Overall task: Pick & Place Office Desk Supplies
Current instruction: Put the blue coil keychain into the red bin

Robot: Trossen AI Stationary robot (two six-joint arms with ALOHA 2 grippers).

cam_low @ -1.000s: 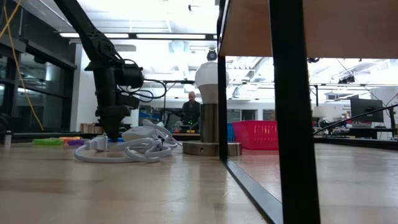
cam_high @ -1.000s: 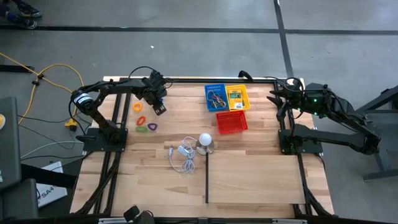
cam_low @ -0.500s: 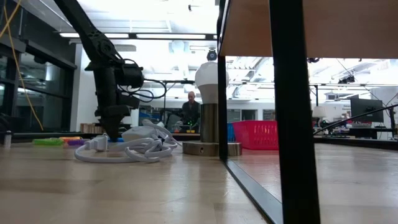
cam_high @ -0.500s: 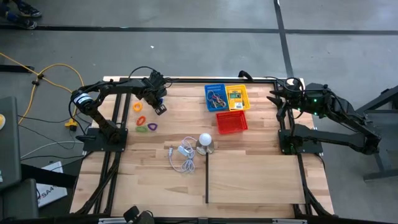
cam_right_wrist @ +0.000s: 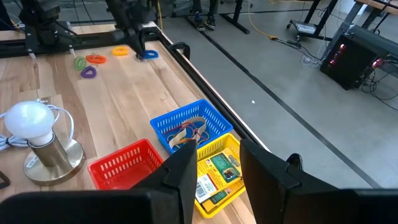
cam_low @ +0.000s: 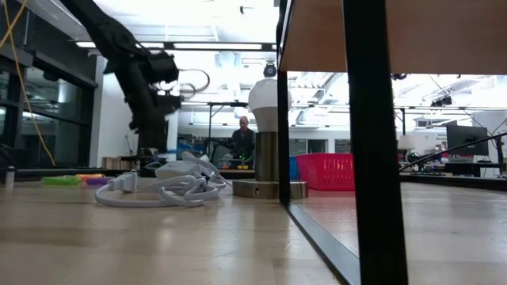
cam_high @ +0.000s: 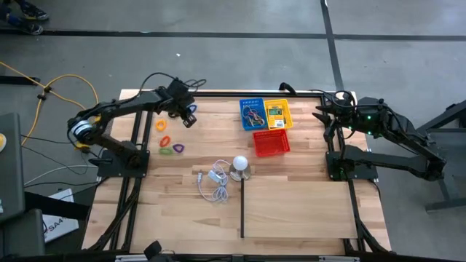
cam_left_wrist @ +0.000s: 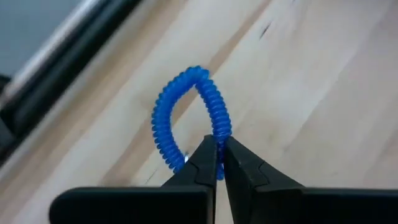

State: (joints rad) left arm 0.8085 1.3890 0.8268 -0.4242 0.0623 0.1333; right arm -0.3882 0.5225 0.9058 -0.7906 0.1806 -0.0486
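A blue coiled ring is between the shut fingers of my left gripper, near the table's far left edge. On the wood nearby lie an orange ring, a second orange-pink ring, a green ring and a purple ring. At the far middle stand a blue basket with rubber bands, a yellow basket with packets and a red basket. My right gripper waits open, raised at the table's far right. My left gripper pinches one side of the blue ring's coil between its two fingertips. The fingers slant down from the table's left side. The rest of the loop stands out beyond the fingertips over the wood; whether its far end touches the table I cannot tell.
A white bulb on a silvery base and a coiled white cord sit mid-table. The thin black metal frame of a raised wooden shelf runs from the bulb toward the near edge. Bare wood lies at the near left and near right.
My left gripper has risen from the tabletop and tipped less steeply, drawing slightly toward the far edge with the blue ring. My right arm has kept still.
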